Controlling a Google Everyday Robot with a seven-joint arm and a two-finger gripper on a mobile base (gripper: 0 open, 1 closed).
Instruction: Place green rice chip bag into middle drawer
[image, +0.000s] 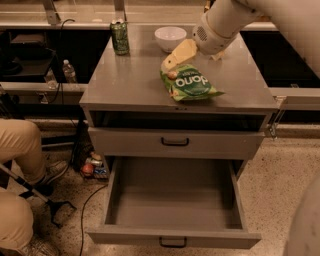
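The green rice chip bag (192, 85) lies flat on the grey cabinet top (130, 85), near its front edge, right of centre. My gripper (176, 56), with yellowish tips on a white arm coming in from the upper right, sits at the bag's far left corner, touching or just above it. The middle drawer (172, 200) is pulled fully open below the cabinet's front, and nothing shows on its flat bottom. Its black handle (173, 243) is at mid-front.
A closed grey drawer front (140, 142) with a black handle sits above the open one. A green drink can (119, 37) and a white bowl (170, 38) stand at the back of the top. A seated person's legs (17, 165) are at the left. Small items (92, 167) lie on the floor.
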